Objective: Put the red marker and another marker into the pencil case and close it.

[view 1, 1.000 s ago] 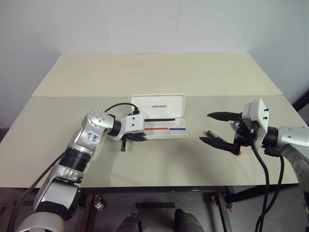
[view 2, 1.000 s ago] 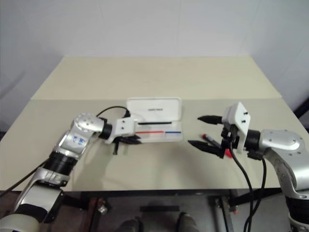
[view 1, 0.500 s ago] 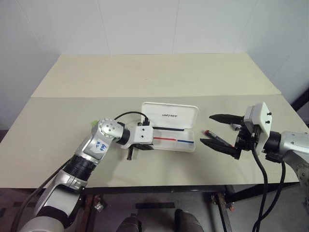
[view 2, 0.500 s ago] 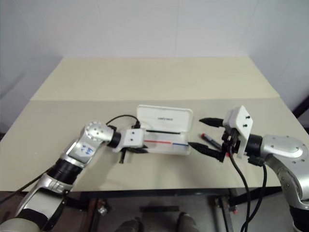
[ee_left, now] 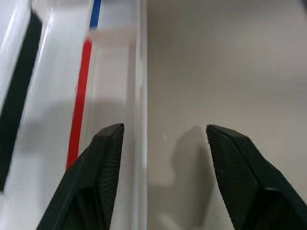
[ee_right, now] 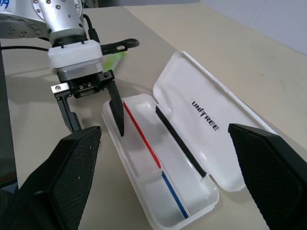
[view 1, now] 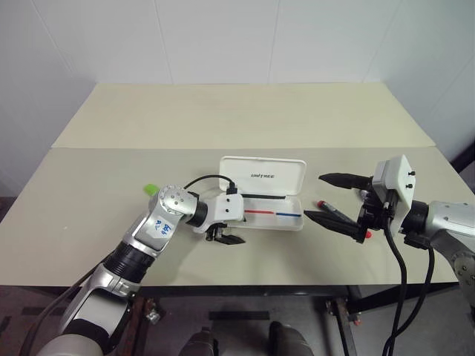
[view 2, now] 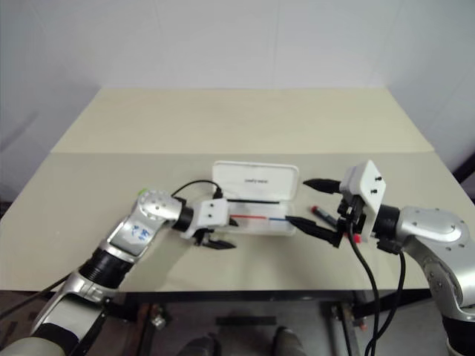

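straddling pencil case [view 1: 261, 194] wall — left tool [view 1: 225, 236] open

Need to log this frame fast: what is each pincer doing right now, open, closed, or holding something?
Left pincer: open, holding nothing, fingers either side of the pencil case's front wall.
Right pincer: open wide, holding nothing.

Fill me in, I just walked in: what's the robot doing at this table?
It is packing markers into an open white case on the table. The left gripper is open, one finger inside the case's near end, one outside its wall. The right gripper hangs open above the red marker, which lies beside the case. The green marker lies behind the left arm. No marker is in the case.
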Tool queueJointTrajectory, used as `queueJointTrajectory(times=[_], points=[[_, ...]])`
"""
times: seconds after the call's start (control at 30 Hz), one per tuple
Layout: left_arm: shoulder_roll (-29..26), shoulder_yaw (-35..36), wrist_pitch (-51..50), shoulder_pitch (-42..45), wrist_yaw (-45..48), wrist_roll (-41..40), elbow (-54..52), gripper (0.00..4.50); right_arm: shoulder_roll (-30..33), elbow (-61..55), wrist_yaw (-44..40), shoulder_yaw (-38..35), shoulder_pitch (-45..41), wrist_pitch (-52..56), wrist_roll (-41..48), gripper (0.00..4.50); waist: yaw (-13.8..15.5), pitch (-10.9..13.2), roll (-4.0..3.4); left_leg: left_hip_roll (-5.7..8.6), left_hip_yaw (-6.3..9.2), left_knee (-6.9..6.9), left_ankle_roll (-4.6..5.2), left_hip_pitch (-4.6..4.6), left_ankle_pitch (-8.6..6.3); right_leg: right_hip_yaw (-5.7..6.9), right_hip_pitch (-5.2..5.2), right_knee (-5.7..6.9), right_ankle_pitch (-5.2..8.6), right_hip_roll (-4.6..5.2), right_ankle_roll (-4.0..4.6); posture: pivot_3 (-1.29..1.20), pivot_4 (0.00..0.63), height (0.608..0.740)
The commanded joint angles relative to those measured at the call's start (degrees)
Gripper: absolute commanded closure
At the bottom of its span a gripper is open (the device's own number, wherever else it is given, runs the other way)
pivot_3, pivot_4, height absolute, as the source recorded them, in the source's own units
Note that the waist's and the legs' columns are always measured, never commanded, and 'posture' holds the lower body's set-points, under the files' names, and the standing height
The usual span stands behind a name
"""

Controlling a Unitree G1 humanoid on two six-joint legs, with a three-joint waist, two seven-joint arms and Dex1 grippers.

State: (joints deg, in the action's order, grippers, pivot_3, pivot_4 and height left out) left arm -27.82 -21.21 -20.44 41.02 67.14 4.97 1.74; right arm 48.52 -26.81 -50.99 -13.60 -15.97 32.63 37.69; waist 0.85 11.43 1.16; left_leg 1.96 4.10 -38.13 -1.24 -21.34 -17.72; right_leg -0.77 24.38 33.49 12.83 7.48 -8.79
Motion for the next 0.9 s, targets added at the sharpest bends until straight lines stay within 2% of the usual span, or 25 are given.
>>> queueJointTrajectory(times=[0.03,0.17,0.47,0.67,0.77,0.9], points=[[-1.0,1.5,-0.2,0.0,0.8,-2.7,-3.7,1.79,-0.5,0.2,-0.5,0.6,-2.0,-1.4,0.2,0.0,-0.1,0.0,0.0,-0.01,0.0,0.0,0.0,0.0,0.0,0.0,0.0,-0.01,0.0,0.0,0.0,0.0,0.15,0.74],[-1.8,2.6,0.8,0.0,0.3,-4.1,-4.1,1.79,-0.9,1.2,-1.2,1.8,-3.1,-2.0,-0.3,0.0,-0.2,0.0,0.0,-0.01,0.0,0.02,0.0,0.01,0.0,0.01,0.0,-0.05,0.01,0.0,0.01,0.0,0.15,0.74],[-5.5,9.9,3.2,-1.2,0.2,-10.1,-3.3,1.79,0.2,4.2,-4.1,2.1,-4.4,-2.7,-1.3,0.0,-0.4,0.0,0.0,-0.01,0.0,0.05,0.0,0.0,0.0,0.01,0.01,-0.04,0.01,0.0,0.02,0.0,0.15,0.74],[-8.5,17.5,0.2,0.1,10.1,-25.1,-4.9,0.04,3.3,6.1,-4.9,0.5,-4.5,2.1,-0.2,0.0,-0.9,0.0,0.0,-0.03,0.0,0.08,0.01,-0.02,-0.01,0.04,0.02,-0.05,0.01,0.0,0.02,0.0,0.15,0.74],[-10.1,18.4,-0.2,2.5,11.9,-26.7,-2.2,0.04,7.2,8.0,-4.7,1.7,-4.9,5.7,-2.2,0.0,-0.8,0.0,0.0,-0.02,0.0,0.07,0.02,-0.03,-0.02,0.04,0.02,-0.07,0.02,0.01,0.03,0.0,0.15,0.74],[-11.2,18.8,0.4,7.2,15.8,-28.7,2.5,0.04,14.5,12.8,-4.9,7.3,-6.0,10.8,-8.3,0.0,-0.9,0.0,-0.01,0.01,-0.01,0.01,0.03,-0.04,-0.02,0.04,0.02,-0.07,0.02,0.03,0.04,0.0,0.15,0.74]])
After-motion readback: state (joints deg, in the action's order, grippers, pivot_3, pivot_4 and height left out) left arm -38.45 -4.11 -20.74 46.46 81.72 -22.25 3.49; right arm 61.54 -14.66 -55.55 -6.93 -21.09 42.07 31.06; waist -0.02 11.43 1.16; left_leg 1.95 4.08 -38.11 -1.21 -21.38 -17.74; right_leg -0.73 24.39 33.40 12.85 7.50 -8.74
